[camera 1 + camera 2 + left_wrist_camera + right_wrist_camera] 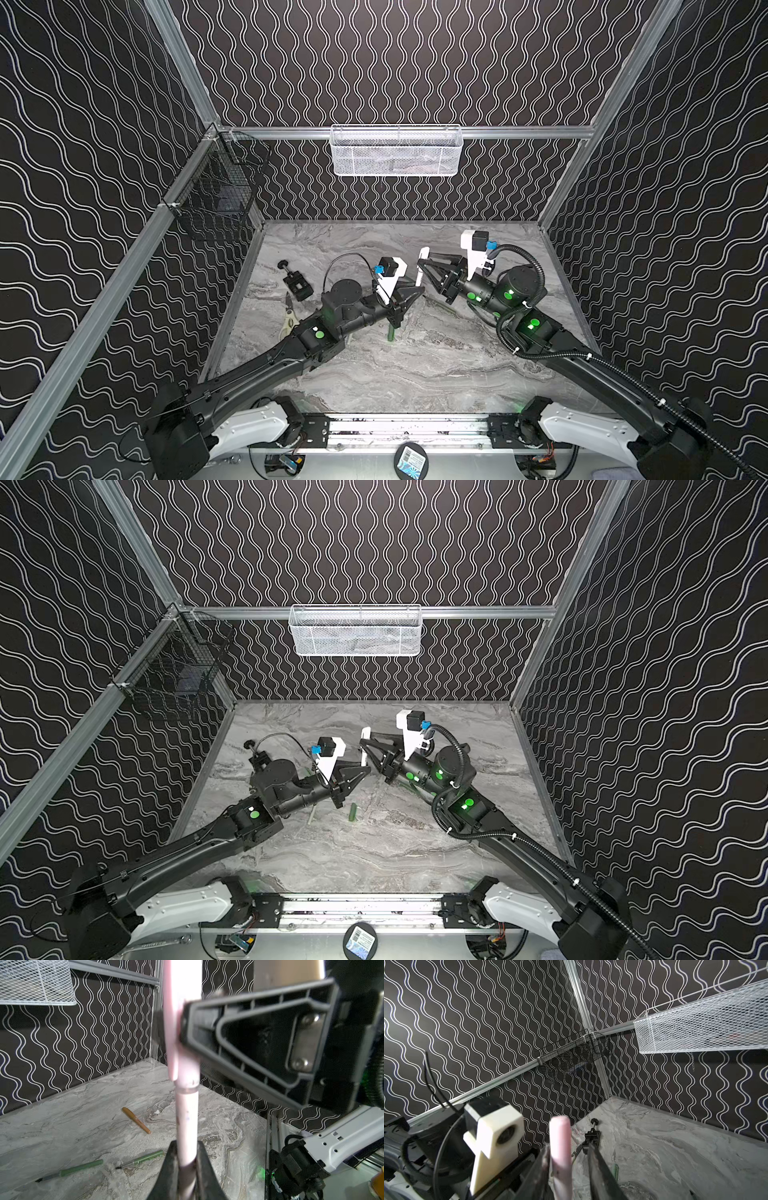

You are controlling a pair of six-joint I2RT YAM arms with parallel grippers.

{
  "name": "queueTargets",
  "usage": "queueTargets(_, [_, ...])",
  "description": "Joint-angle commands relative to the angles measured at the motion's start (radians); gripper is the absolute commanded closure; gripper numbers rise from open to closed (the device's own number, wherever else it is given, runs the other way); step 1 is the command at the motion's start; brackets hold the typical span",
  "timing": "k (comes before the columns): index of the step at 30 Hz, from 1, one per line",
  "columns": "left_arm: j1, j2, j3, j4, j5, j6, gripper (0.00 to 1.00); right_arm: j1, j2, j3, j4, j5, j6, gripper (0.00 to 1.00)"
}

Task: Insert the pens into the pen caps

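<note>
Clamps the pink pen (186, 1122) low on its barrel in the left gripper (186, 1159), pressed together on it, up in the air above the table (62, 1126). Meets the right gripper (566, 1147) at the pink cap (560, 1136) with jaws parted: touches the cap with one finger, stands clear of it with the other. Shows the cap over the pen's end in the left wrist view, with a seam ring between them; cannot confirm a full seat.

Could drag the cap back off if drawn away sideways with that one finger rubbing. Could tilt the pen in the left grip, given a smooth, round, slim barrel pinched at one narrow spot. Could send the pair rolling if dropped on the hard, polished, marble-patterned top.

Looks slick to handle: glossy pastel plastic, cylindrical, with a cap stubbier and wider than the barrel. Leaves on the table, well apart from both grippers, a green pen (69, 1171) and a second green pen (141, 1159), both uncapped with dark pointed tips, and a gold-brown pen (136, 1120). Also leaves, in a top view, a dark green cap (353, 812) lying loose.
</note>
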Motion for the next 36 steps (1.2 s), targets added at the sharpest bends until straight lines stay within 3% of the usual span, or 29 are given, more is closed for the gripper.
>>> queueTargets(1, [0.0, 0.006, 0.004, 0.039, -0.018, 0.016, 1.0, 0.0, -0.028, 0.041, -0.046, 0.052, 0.006, 0.59])
queueTargets(4, [-0.001, 0.013, 0.008, 0.033, -0.027, 0.026, 1.0, 0.0, -0.043, 0.101, -0.144, 0.104, -0.023, 0.52])
queueTargets(9, [0.0, 0.02, 0.003, 0.032, -0.064, 0.062, 1.0, -0.001, -0.022, 0.242, -0.367, 0.147, -0.08, 0.49])
queueTargets(12, [0.0, 0.022, 0.003, 0.029, -0.092, 0.092, 1.0, -0.002, 0.039, 0.348, -0.509, 0.138, -0.111, 0.54])
queueTargets(14, [0.0, 0.019, 0.001, 0.028, -0.109, 0.115, 1.0, -0.003, 0.081, 0.41, -0.575, 0.116, -0.122, 0.64])
queueTargets(18, [-0.001, 0.008, -0.003, 0.024, -0.126, 0.133, 1.0, -0.003, 0.117, 0.44, -0.593, 0.099, -0.105, 0.72])
queueTargets(31, [-0.001, 0.014, 0.008, 0.015, -0.095, 0.11, 1.0, -0.002, 0.11, 0.435, -0.565, 0.059, -0.098, 0.72])
queueTargets(36, [-0.002, 0.011, 0.011, 0.011, -0.088, 0.109, 1.0, -0.002, 0.161, 0.446, -0.595, -0.013, -0.096, 0.83])
